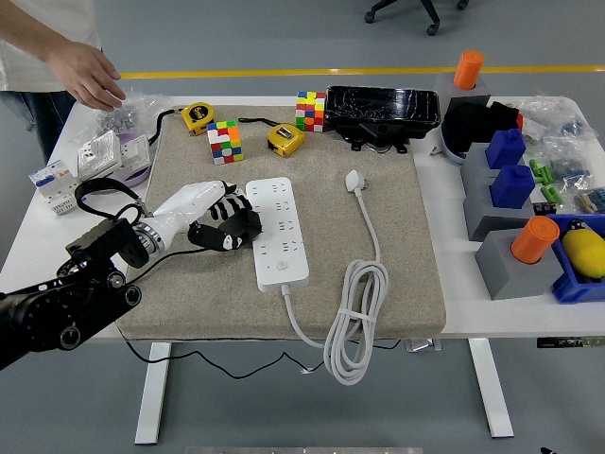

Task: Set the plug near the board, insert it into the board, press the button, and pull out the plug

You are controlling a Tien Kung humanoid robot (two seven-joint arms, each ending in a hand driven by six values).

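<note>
The coiled white cable (354, 322) lies nearest on the beige mat (189, 303). The left hand (225, 225) rests against the left edge of the white board (276, 232), fingers curled, gripping a black plug. The white plug (355, 180) lies unplugged just right of the board. Farther back, a person's hand (90, 76) hovers at the far left

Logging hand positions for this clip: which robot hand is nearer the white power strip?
Left. The left hand lies on the mat against the power strip's left edge, fingers curled beside it. The right hand is not in view.
</note>
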